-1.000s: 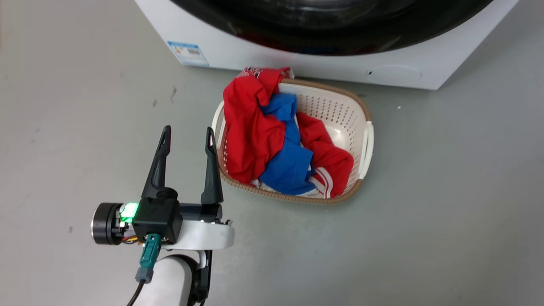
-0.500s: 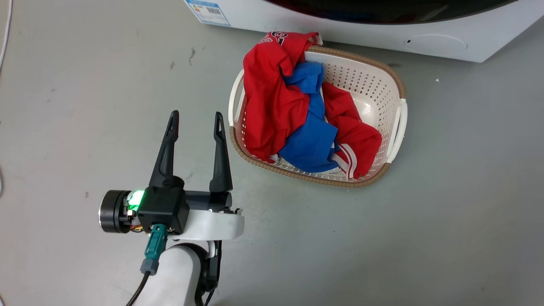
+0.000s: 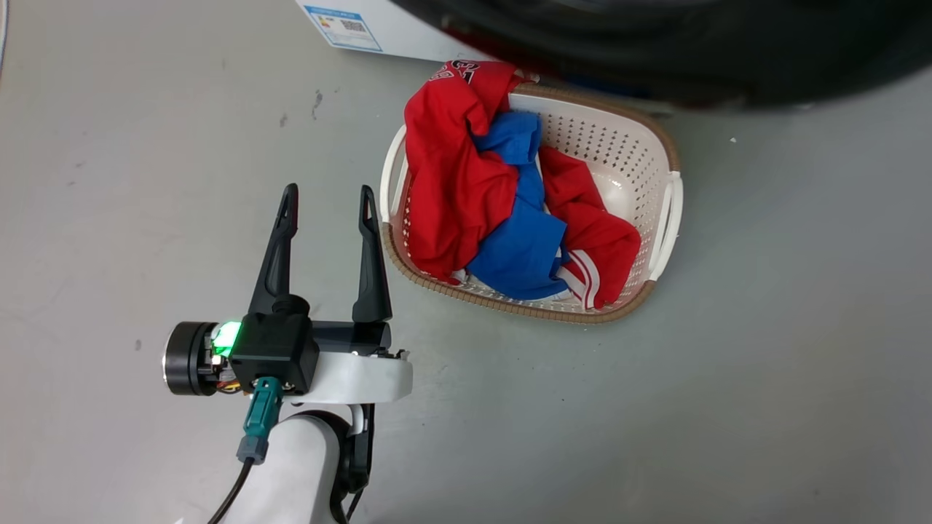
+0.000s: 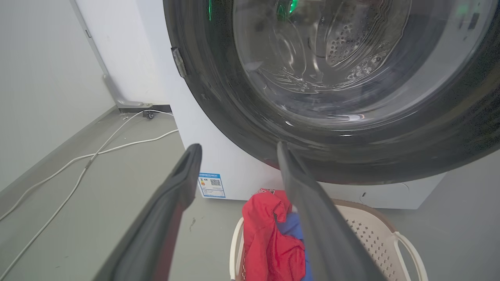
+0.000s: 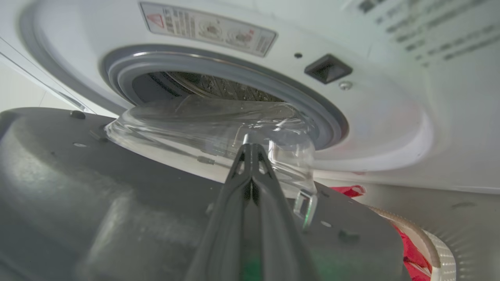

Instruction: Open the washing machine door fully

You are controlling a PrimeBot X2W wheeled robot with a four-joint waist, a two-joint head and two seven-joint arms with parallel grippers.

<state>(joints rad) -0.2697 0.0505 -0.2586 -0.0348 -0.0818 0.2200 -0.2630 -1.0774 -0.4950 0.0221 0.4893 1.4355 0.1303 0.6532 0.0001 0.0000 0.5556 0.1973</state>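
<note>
The washing machine door [image 4: 250,128], a big glossy black ring around a bulging clear glass window [image 4: 332,58], stands swung away from the white washing machine [image 5: 375,128]. From my right wrist camera I see its grey inner side, with the glass bowl just in front of the grey gasket [image 5: 273,84]. It seems only partly open, though my head view shows it just as a dark blur.

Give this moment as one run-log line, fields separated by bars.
round glossy black door: partly open | left hand: open | right hand: shut, at inner side

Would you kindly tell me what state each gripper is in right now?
Left gripper: open, holding nothing.
Right gripper: jaws closed, nothing visible between them, by the inner face of the washing machine door.
</note>
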